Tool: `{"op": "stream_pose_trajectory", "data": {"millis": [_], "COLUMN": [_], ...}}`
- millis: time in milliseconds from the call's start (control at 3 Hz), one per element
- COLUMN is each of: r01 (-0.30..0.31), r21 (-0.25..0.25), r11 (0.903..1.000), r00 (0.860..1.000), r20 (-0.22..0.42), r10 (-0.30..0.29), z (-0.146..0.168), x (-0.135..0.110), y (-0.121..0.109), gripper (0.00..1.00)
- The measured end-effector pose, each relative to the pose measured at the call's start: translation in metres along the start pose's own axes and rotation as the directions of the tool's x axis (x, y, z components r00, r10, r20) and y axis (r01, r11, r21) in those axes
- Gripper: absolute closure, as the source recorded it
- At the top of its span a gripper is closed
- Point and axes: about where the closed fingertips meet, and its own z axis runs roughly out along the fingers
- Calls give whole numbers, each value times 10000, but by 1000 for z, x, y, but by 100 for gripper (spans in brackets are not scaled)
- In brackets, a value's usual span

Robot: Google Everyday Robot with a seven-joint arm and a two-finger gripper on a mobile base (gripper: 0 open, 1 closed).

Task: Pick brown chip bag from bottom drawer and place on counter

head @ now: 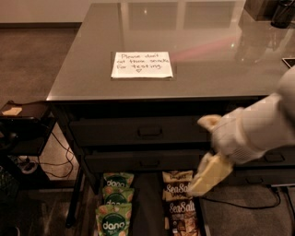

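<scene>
The bottom drawer [147, 203] is pulled out below the desk and its inside is black. Several brown chip bags [180, 213] with white "Sea Salt" lettering lie in a row in its right half. Green "dang" pouches [114, 220] lie in its left half. My gripper [199, 156] reaches in from the right on a white arm. It hangs in front of the drawer fronts, just above and to the right of the brown bags. It is open and empty, with cream fingers [209, 173] spread apart. The glossy grey counter [216, 69] bears a white handwritten note [141, 64].
Two closed drawers with front handles [150, 132] sit above the open one. A low dark side table [25, 110] stands at the left, with cables [60, 159] on the floor beside it. Dark objects [281, 11] stand at the counter's back right corner.
</scene>
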Motion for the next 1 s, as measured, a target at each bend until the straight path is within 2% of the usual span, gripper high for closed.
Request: {"op": "stream_pose_trajectory", "data": {"millis": [333, 667, 1000], "r01": [-302, -348, 33], "r21": [-578, -388, -306], "r11": [9979, 9986, 9995], "r00": [9967, 9963, 9999], "r20": [730, 773, 146], "r10": [344, 378, -28], "z": [73, 81, 101], "x": [11, 12, 44], "y": [24, 22, 21], "gripper": [0, 0, 0]}}
